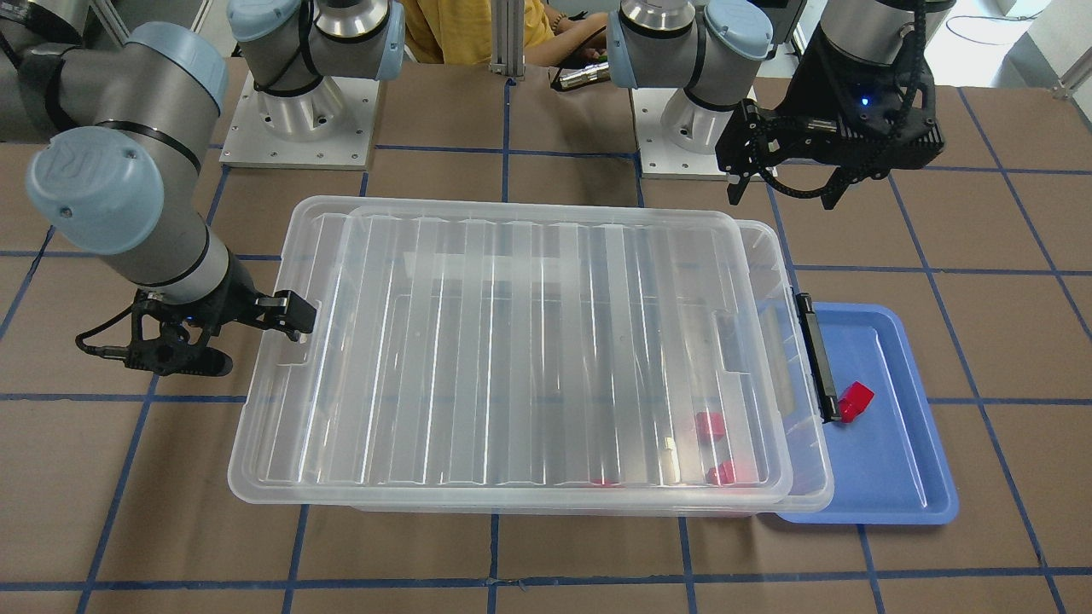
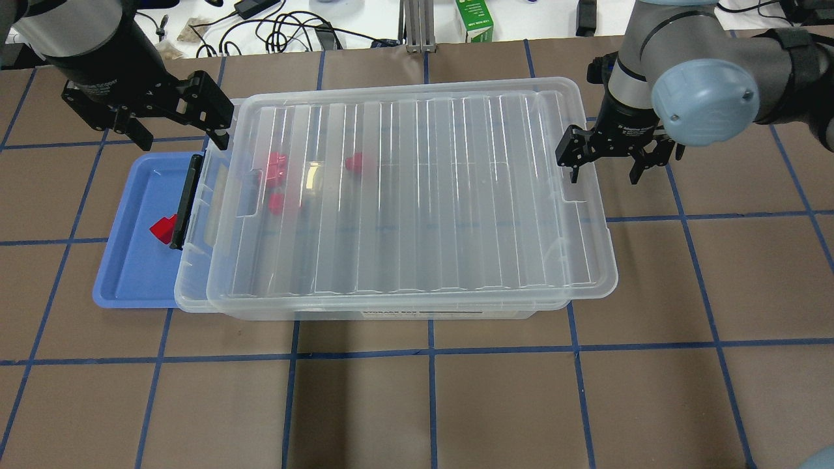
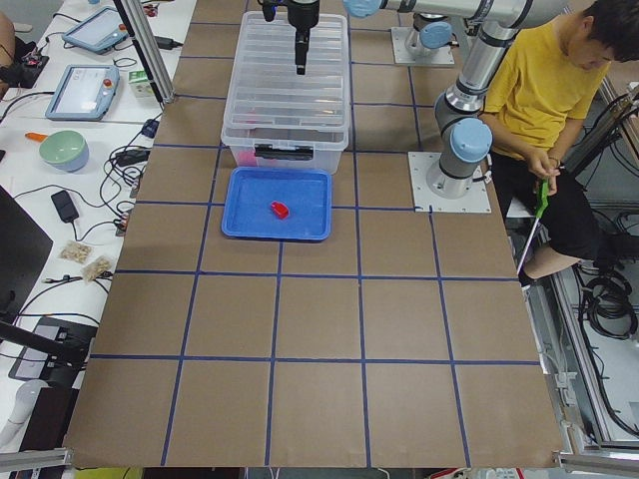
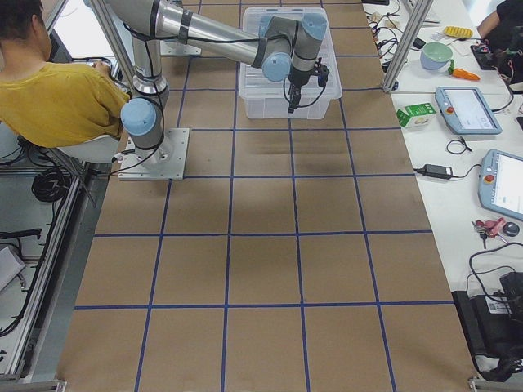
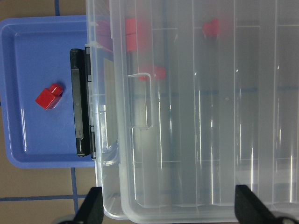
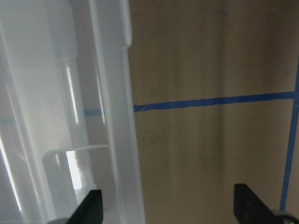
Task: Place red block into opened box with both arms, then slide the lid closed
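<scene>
One red block (image 1: 856,401) (image 2: 163,228) (image 5: 48,96) lies in the blue tray (image 1: 904,460) (image 2: 130,273), beside the box's black latch (image 2: 186,202). Three more red blocks (image 2: 277,166) show blurred through the lid, inside the clear box (image 1: 810,443) (image 2: 195,286). The ribbed lid (image 1: 512,341) (image 2: 423,195) lies on the box, shifted toward my right arm, leaving a strip uncovered at the latch end. My left gripper (image 2: 177,127) (image 1: 785,188) (image 5: 169,212) hovers open and empty above that end. My right gripper (image 2: 604,172) (image 1: 239,334) (image 6: 168,210) is open, low at the lid's other short edge.
The tray sits beside the box's latch end. A person in a yellow shirt (image 3: 544,90) sits behind the arm bases. A green carton (image 2: 474,19) and cables lie beyond the far table edge. Brown table surface with blue tape lines surrounds the box.
</scene>
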Robot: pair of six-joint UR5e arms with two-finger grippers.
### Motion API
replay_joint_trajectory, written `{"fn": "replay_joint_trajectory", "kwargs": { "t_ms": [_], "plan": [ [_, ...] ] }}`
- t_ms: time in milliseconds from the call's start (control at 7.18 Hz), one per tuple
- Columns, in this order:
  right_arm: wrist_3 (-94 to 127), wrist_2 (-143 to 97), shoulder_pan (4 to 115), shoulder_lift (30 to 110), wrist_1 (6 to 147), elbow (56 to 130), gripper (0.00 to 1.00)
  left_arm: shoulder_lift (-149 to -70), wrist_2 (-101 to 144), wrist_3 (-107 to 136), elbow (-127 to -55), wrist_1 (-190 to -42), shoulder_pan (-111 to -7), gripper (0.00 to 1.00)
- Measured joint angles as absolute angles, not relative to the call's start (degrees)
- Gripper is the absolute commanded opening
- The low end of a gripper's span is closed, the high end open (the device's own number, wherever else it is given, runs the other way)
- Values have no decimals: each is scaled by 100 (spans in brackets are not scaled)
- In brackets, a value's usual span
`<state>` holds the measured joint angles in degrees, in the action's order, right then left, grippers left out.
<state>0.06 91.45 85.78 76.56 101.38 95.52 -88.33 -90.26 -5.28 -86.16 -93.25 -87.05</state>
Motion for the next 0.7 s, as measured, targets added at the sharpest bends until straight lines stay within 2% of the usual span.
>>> {"fn": "replay_joint_trajectory", "kwargs": {
  "t_ms": [696],
  "plan": [
    [-677, 9221, 7966, 7691, 10126, 9495, 100, -8833, -9026, -527, -8606, -9325, -8701, 100]
  ]
}}
